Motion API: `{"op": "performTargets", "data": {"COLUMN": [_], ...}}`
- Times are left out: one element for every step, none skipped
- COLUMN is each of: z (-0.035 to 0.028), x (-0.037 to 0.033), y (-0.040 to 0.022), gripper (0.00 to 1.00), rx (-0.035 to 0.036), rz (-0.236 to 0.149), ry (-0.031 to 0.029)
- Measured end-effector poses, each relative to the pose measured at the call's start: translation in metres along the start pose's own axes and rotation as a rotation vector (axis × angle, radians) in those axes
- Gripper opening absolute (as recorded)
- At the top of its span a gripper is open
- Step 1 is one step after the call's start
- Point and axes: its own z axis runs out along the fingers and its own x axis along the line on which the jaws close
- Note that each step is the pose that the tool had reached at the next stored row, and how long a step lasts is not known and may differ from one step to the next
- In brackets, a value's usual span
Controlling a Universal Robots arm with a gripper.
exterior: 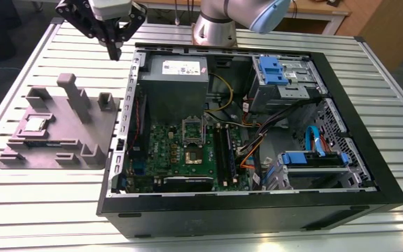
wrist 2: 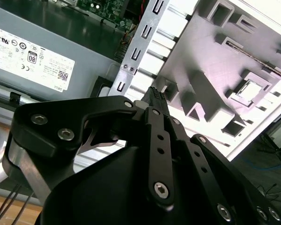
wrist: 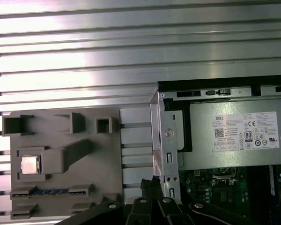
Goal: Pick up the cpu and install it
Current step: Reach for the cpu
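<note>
Gripper (exterior: 115, 48) hung clenched, empty, by the computer case (exterior: 243, 210) corner in the exterior view, cpu (exterior: 33, 124) lying in the grey tray (exterior: 82, 147); second wrist view, fingertips (wrist 2: 153, 95) met; first wrist view, cpu sat well apart, so a descent straight down would not reach it.

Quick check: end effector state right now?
The end effector: closed, holding nothing, up beside the case; the cpu lies in the grey tray.

hand (exterior: 115, 52) aloft, fingers (wrist 2: 155, 101) together
</note>
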Motion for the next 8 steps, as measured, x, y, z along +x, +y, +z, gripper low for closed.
{"op": "performTargets", "data": {"z": [0.0000, 0.0000, 0.0000, 0.0000, 0.0000, 0.0000, 0.0000, 0.0000], "x": [0.0001, 0.0014, 0.0033, 0.0034, 0.0036, 0.0038, 0.0042, 0.0045], "y": [0.0000, -0.0001, -0.0003, -0.0003, -0.0003, -0.0003, -0.0003, -0.0004], "gripper": [0.10, 0.10, 0.10, 0.10, 0.10, 0.10, 0.10, 0.10], "rx": [0.0000, 0.0000, 0.0000, 0.0000, 0.0000, 0.0000, 0.0000, 0.0000], "rz": [0.000, 0.000, 0.000, 0.000, 0.000, 0.000, 0.000, 0.000], "ry": [-0.0001, 0.0000, 0.0000, 0.0000, -0.0001, 0.0000, -0.0001, -0.0001]}}
